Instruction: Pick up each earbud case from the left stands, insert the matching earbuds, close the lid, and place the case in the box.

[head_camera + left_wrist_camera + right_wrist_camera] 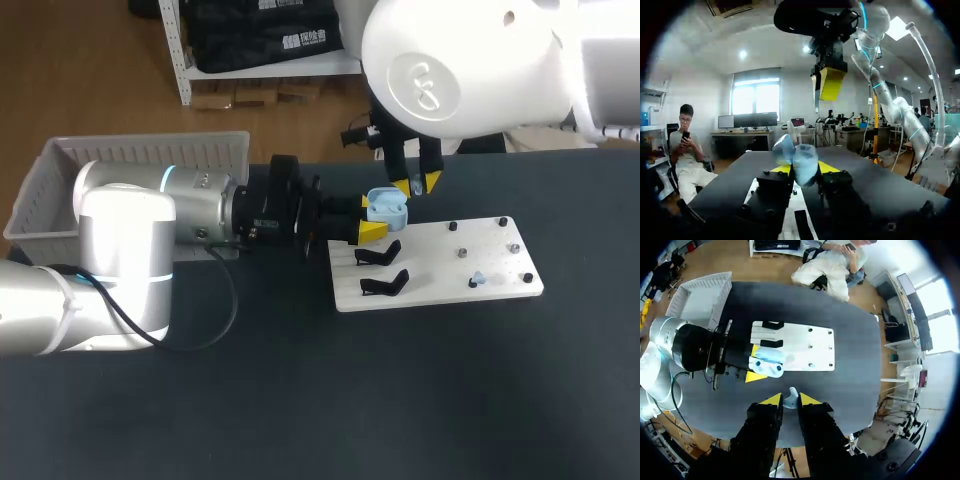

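Dark table (400,400) holds a white board (480,255); over its edge the left gripper (372,218) pinches the open case (388,207), and the right gripper (790,400) pinches an earbud (791,394) just above. An off-centre descent could jam or drop the earbud

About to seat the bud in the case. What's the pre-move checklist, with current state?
1. Left gripper shut on earbud case: ok.
2. Case lid open, sockets facing up: ok.
3. Right gripper shut on earbud: ok.
4. Earbud lined up over its socket: cannot tell.
5. Second earbud lying on white board: ok.
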`<control>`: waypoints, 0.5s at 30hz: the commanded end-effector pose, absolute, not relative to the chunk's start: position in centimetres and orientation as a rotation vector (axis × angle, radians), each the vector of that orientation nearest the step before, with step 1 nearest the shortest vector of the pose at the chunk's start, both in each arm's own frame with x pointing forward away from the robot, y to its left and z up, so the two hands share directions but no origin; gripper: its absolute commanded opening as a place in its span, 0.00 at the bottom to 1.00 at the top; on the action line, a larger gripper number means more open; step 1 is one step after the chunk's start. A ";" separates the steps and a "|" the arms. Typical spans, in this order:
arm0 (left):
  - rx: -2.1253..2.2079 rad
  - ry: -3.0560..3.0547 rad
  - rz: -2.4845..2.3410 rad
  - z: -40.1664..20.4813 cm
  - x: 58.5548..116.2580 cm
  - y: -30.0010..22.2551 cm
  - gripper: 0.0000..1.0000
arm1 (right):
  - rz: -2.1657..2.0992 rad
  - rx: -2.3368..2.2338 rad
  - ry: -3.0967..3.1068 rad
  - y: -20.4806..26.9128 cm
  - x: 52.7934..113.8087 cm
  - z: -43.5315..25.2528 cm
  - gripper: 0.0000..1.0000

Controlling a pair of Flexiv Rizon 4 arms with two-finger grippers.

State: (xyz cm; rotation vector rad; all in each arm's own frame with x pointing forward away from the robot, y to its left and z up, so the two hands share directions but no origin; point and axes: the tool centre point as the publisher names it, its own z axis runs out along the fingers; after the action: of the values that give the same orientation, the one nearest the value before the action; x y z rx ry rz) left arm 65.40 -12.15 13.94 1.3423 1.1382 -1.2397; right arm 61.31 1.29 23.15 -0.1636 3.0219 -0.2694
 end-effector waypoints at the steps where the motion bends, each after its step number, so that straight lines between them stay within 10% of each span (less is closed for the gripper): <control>1: 1.338 1.135 -1.236 13.9 65.3 -12.1 0.00 | -0.271 -0.160 3.019 1.3 61.2 23.2 0.00; 15: 1.338 1.135 -1.236 13.9 65.3 -12.1 0.00 | -0.103 0.546 3.028 3.0 61.8 21.5 0.00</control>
State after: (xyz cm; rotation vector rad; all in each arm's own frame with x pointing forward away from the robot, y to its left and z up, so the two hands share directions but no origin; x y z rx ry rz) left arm 65.40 -12.15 13.94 1.3423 1.1382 -1.2396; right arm 61.70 2.79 20.80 0.3457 3.0627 -0.1653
